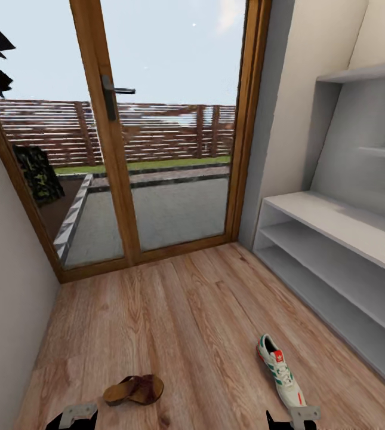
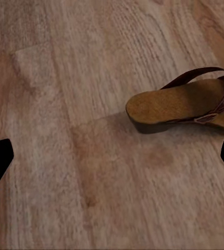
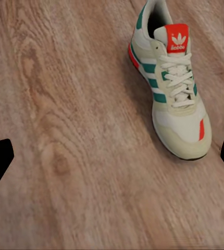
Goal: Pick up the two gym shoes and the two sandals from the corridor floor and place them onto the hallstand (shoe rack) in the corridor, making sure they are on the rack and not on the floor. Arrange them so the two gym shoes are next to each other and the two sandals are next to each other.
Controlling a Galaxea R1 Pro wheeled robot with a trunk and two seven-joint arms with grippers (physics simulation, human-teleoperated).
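Note:
One gym shoe (image 1: 280,370), white with green stripes and a red tongue, lies on the corridor floor (image 1: 186,310) at the lower right. My right gripper (image 1: 296,417) hovers just before it. In the right wrist view the gym shoe (image 3: 169,86) lies ahead of the open right gripper (image 3: 112,161), off to one side. One brown sandal (image 1: 134,389) lies at the lower left, beside my left gripper (image 1: 76,415). The left wrist view has the sandal (image 2: 185,104) ahead of the open left gripper (image 2: 112,161). Neither gripper holds anything.
A pale grey low rack (image 1: 335,239) with two open tiers runs along the right wall, with two stepped wall shelves (image 1: 365,74) above it; I cannot tell if it is the hallstand. A glazed wooden door (image 1: 156,149) closes the far end. A plain wall (image 1: 7,269) bounds the left.

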